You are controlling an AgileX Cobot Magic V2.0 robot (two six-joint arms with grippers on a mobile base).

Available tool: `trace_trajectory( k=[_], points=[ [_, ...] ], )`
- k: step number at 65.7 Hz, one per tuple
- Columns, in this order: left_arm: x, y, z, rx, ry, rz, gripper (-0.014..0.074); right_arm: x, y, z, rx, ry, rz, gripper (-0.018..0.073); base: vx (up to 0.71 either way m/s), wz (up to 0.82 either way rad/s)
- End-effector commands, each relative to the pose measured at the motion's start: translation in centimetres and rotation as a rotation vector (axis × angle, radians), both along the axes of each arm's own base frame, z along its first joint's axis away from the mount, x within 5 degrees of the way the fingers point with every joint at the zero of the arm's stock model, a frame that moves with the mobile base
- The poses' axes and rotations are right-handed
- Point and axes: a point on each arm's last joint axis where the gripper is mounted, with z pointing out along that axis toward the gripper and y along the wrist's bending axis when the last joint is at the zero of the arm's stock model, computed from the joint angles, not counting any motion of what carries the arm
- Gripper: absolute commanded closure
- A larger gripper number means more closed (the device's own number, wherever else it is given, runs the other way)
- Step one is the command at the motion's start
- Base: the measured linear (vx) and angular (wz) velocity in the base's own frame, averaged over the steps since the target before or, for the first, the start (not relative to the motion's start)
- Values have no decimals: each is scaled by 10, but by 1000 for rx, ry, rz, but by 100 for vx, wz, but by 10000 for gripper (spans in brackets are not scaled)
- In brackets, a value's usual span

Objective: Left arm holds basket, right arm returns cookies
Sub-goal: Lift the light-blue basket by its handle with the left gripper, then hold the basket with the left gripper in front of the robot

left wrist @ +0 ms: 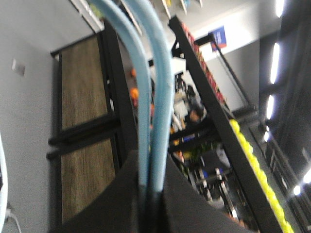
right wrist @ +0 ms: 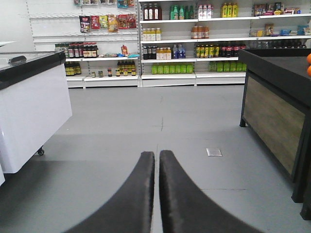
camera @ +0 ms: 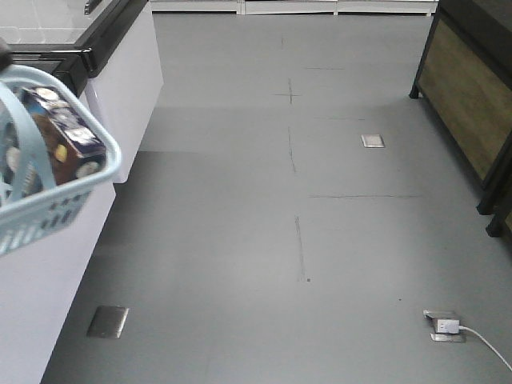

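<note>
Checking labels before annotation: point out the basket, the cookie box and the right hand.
basket [camera: 72,200]: front view, on its slotted side wall.
cookie box [camera: 76,140]: front view, on the box's upward face, inside the basket.
right hand [right wrist: 157,154]: right wrist view, midway between the two fingertips.

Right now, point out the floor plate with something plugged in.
The near-right plate, with a white plug; the far plate and left plate are bare.

Print on the cookies [camera: 70,134] and shelf bottles [right wrist: 209,50] is unreadable.
</note>
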Motion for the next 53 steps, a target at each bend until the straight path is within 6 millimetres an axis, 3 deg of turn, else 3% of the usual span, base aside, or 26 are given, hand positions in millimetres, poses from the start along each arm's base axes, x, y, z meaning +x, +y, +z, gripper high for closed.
trace_trajectory(
  k=[1,14,35,53],
  points=[
    [-12,-34,10,-79,-103,-129,603,0,0,1,-18,-68,-5,570,0,0],
    [-21,-88,-20,-32,-75,-333,603,0,0,1,-18,-68,-5,570,0,0],
    [-24,-152,-61,-8,10,-598,603,0,0,1,-18,-68,-5,570,0,0],
    [-26,-193,-94,5,87,-759,603,0,0,1,-18,-68,-5,570,0,0]
  ],
)
